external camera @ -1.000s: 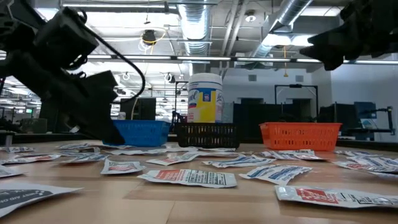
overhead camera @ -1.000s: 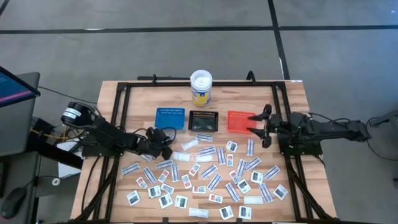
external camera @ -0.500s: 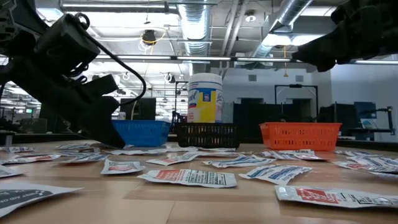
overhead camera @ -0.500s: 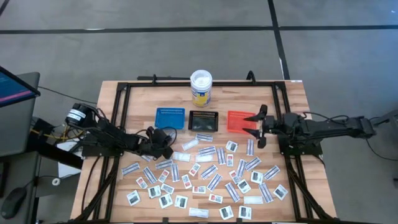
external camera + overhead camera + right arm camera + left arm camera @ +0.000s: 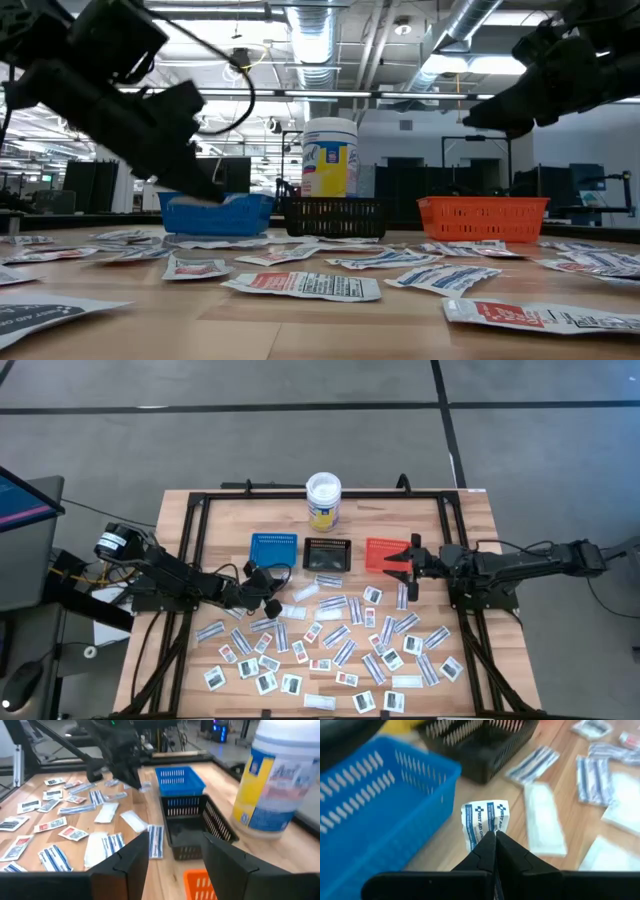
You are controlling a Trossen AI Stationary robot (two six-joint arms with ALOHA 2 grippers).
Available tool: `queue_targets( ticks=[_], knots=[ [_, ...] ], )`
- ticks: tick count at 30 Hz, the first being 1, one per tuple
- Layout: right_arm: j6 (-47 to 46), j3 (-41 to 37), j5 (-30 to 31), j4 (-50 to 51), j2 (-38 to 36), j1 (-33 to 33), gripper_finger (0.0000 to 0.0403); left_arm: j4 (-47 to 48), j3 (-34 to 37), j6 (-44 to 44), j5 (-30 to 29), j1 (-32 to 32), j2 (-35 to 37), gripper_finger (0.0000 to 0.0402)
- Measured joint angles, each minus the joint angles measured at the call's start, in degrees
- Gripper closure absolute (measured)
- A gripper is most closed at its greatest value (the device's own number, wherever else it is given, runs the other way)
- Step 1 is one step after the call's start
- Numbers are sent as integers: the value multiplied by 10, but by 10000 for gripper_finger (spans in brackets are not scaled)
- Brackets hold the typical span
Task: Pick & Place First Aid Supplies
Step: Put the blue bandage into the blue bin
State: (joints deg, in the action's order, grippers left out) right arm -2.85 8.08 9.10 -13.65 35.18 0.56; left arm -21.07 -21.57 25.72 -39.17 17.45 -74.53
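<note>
The left claw (image 5: 494,836) is closed tight on one narrow white-and-blue packet (image 5: 485,822), pinching it by one end. The packet stands clear of the desk (image 5: 200,660) just beside the blue tray (image 5: 273,549), at that tray's near right corner in the high view. The black tray (image 5: 327,554) sits to the right of the blue one, the orange tray (image 5: 383,554) further right, and the white-lidded tub (image 5: 323,500) at the far side behind them.

The remaining packets (image 5: 335,645) lie scattered flat across the near half of the desk, many touching or overlapping.

The right claw (image 5: 405,570) hangs over the orange tray's right end with its fingers (image 5: 127,857) about half open and nothing between them.

Step in hand, judged from these positions: transfer of the gripped packet to the blue tray.

Procedure for a clean placement:
1. Keep the left claw fully closed during travel. The grip is on one end only, so the free end may swing.
2. Lift until the hanging end is above the tray wall before moving sideways; the slotted wall could snag the paper.
3. Centre the claw over the tray's interior, not over its rim.
4. Lower, then release; a flat paper packet may drift if dropped from height.
5. Withdraw straight upward to avoid dragging the tray.

Keep the right arm on its own side of the desk while the left arm works.
</note>
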Motion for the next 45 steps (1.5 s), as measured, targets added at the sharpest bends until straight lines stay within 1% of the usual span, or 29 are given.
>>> queue_targets(
  ticks=[2, 6, 9, 12, 14, 19, 24, 26, 28, 30, 33, 36, 40, 42, 45],
  knots=[
    [-13, 0, 0, -17, 22, 0, 235, -5, -12, -28, -23, 0, 5, 393],
    [-15, 0, 0, -73, 69, 0, 242, -5, -24, -77, -91, -16, 24, 392],
    [-16, 0, 0, -122, 110, 0, 246, -8, -26, -118, -98, -47, 50, 392],
    [-16, 0, 0, -161, 150, 0, 249, -8, -26, -138, -94, -89, 74, 391],
    [-14, 0, 0, -180, 176, 0, 250, -8, -25, -140, -76, -120, 83, 389],
    [-9, 0, -1, -237, 229, 0, 252, -6, -8, -104, -26, -185, 77, 379],
    [41, 33, -5, -240, 263, 0, 245, -3, -2, -90, 3, -207, 58, 348],
    [54, 61, -21, -232, 283, 2, 238, -4, -2, -90, 5, -208, 60, 329],
    [63, 98, -46, -216, 305, 4, 228, -3, -4, -90, 6, -205, 69, 311],
    [64, 144, -51, -185, 330, 4, 219, -4, -12, -90, 7, -196, 82, 295],
    [76, 216, -48, -99, 367, 10, 209, -5, -18, -103, 15, -171, 109, 280],
    [97, 287, -48, -13, 406, 21, 205, -4, -18, -102, 15, -132, 139, 275],
    [105, 375, -45, 82, 452, 29, 206, -3, -19, -100, 13, -65, 164, 279],
    [93, 405, -33, 99, 468, 33, 210, -3, -19, -83, -7, -33, 169, 283],
    [16, 417, -12, 55, 499, 35, 218, 26, -20, -38, -50, 9, 169, 287]
  ],
)
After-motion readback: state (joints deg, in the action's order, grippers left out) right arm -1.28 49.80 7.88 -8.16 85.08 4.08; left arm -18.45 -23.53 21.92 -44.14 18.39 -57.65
